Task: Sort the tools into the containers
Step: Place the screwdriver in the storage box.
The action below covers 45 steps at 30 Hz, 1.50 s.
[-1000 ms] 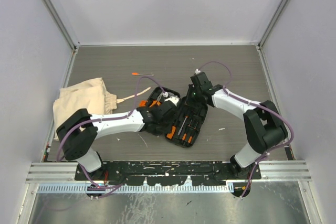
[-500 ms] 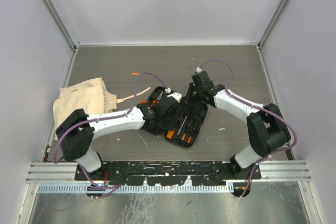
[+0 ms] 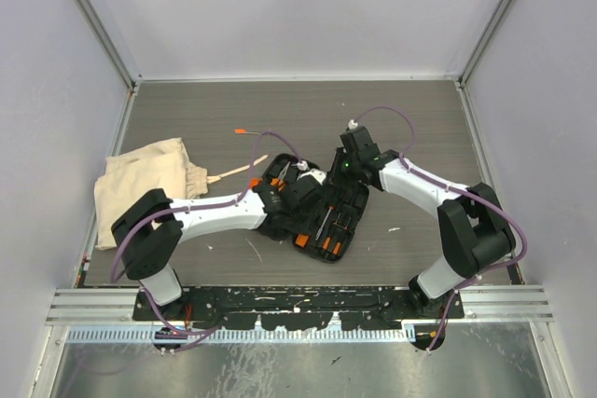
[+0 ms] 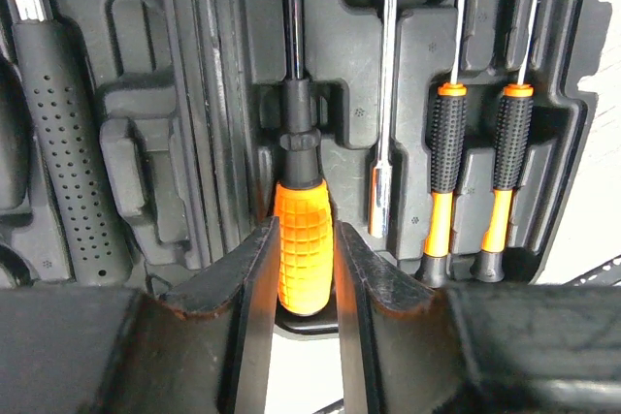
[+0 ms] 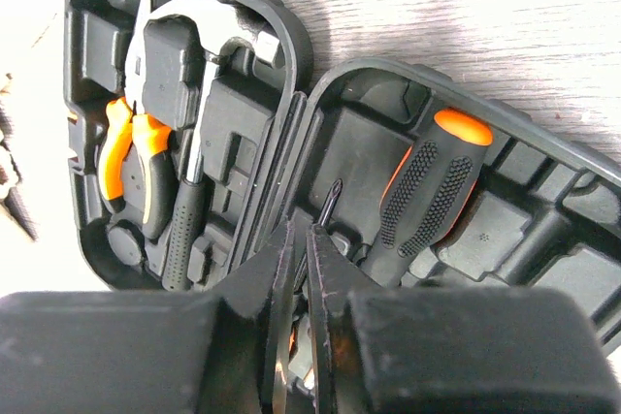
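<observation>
Right now your left end effector (image 4: 305, 228) sits low over the open tool case (image 3: 338, 221). Its fingers (image 4: 254, 278) stand on either side of the orange handle of a screwdriver (image 4: 301, 201) that lies in its moulded slot. The gap is no wider than that handle, and you cannot tell whether the fingers press it or only flank it. Just to its right, in the same half, a long steel-shafted driver (image 4: 385, 113) and two thin black-and-orange drivers (image 4: 446, 172) lie in slots of their own.

Your right end effector (image 5: 301, 232) hangs over the case near its hinge, with the jaws drawn narrow so that only a slit remains. A thin shaft with a cross tip (image 5: 335, 191) runs out from that slit, but you cannot tell whether it is pinched. From that wrist view you see the hammer (image 5: 199, 143) and the orange-and-black pliers (image 5: 131, 157) seated in one half. A fat black-and-orange screwdriver (image 5: 427, 186) is seated in the other.

Out on the bench (image 3: 420, 118), the beige cloth bag (image 3: 149, 179) lies at the left, well apart from the case. A pale stick (image 3: 238, 171) lies between them. The thin orange-tipped driver (image 3: 252, 131) lies on bare bench beyond the case.
</observation>
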{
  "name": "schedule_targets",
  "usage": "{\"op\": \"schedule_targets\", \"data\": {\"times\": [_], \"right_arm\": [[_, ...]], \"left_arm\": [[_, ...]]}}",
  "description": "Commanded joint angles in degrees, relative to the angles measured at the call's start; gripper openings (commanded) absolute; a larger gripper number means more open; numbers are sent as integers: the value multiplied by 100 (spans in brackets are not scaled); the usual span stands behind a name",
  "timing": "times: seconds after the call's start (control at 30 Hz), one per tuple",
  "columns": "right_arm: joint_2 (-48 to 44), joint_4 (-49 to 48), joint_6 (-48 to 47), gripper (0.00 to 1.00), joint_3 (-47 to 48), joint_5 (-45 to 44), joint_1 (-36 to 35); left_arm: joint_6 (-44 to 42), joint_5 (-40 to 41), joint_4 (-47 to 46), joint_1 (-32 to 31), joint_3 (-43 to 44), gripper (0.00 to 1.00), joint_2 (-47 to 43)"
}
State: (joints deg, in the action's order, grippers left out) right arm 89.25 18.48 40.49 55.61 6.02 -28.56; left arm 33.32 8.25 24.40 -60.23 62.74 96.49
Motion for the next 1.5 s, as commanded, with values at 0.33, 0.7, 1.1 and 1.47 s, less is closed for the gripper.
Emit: {"op": "schedule_targets", "data": {"times": [0.33, 0.7, 1.1, 1.47], "right_arm": [[242, 5, 313, 16, 237, -173, -73], [482, -81, 468, 16, 256, 1, -89], [787, -9, 468, 16, 419, -132, -209], [1209, 730, 251, 1, 875, -601, -334]], "left_arm": [[-13, 290, 177, -204, -319, 22, -17], [3, 223, -2, -220, -491, 16, 46], [-35, 109, -157, -221, -527, 15, 65], [-15, 71, -471, -218, -862, 12, -54]]}}
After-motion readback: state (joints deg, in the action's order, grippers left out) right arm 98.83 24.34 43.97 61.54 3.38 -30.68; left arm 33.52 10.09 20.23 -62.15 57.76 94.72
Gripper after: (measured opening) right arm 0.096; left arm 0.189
